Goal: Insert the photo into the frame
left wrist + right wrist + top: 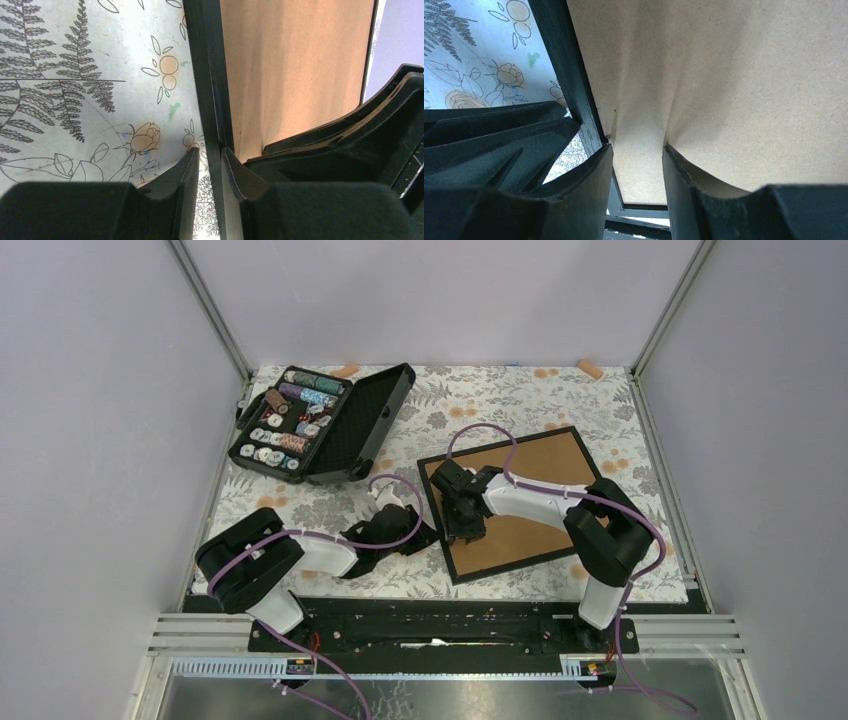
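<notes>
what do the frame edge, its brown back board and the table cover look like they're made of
Frame edge: black with a dull sheen, probably painted wood or plastic; no grain shows, so it stays open.
Back board: brown fibreboard or thick card, matte, with fine speckled fibres.
Table cover: smooth printed sheet, perhaps vinyl or coated cloth; soft glare lies over the fern and flower print.

The frame [540, 472] has a matt black rim and rough brown cardboard back; tablecloth [500, 400] smooth, printed

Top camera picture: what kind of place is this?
Probably a robot testing booth: plain grey walls on metal rails surround the table, and a left arm and right arm are bolted at its near edge.
</notes>
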`<state>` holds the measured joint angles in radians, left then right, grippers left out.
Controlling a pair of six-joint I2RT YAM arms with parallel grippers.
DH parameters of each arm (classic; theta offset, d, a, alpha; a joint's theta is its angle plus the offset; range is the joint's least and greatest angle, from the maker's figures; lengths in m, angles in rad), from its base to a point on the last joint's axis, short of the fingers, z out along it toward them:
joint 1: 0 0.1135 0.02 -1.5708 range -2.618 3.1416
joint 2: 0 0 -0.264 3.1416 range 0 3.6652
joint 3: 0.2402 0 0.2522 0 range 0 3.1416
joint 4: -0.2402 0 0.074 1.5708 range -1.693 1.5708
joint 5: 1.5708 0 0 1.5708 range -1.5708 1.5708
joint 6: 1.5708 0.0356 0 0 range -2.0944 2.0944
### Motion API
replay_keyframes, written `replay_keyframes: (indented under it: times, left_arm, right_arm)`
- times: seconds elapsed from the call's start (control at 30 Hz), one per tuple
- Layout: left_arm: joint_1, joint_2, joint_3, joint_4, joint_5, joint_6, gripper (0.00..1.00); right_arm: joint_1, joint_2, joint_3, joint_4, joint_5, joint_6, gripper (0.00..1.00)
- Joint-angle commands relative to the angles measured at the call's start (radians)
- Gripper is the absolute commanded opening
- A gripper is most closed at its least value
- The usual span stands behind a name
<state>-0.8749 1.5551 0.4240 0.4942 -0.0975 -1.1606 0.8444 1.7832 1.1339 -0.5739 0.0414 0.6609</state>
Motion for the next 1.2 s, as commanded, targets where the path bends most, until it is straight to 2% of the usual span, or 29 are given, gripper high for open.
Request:
replay_keyframes:
  times: [0.0,0.53,0.87,1.03,1.17]
  left_arm:
    - [-0.004,0.073,-0.039,-0.305,-0.048,0.042,0.26]
    - [-0.004,0.077,-0.037,-0.344,-0.073,0.039,0.21]
    - [-0.003,0.066,-0.044,-0.356,-0.08,0.042,0.2]
    - [-0.003,0.062,-0.048,-0.358,-0.081,0.042,0.19]
    - [-0.004,0.059,-0.054,-0.356,-0.084,0.042,0.19]
  right_arm:
    - [0.015,0.044,0.026,0.003,0.025,0.025,0.49]
    - [0.034,0.161,0.07,-0.098,0.132,0.034,0.48]
    - [0.029,0.298,0.153,-0.197,0.172,0.032,0.48]
    - [0.003,0.402,0.194,-0.252,0.081,-0.062,0.48]
    - [-0.021,0.445,0.188,-0.272,0.108,-0.113,0.47]
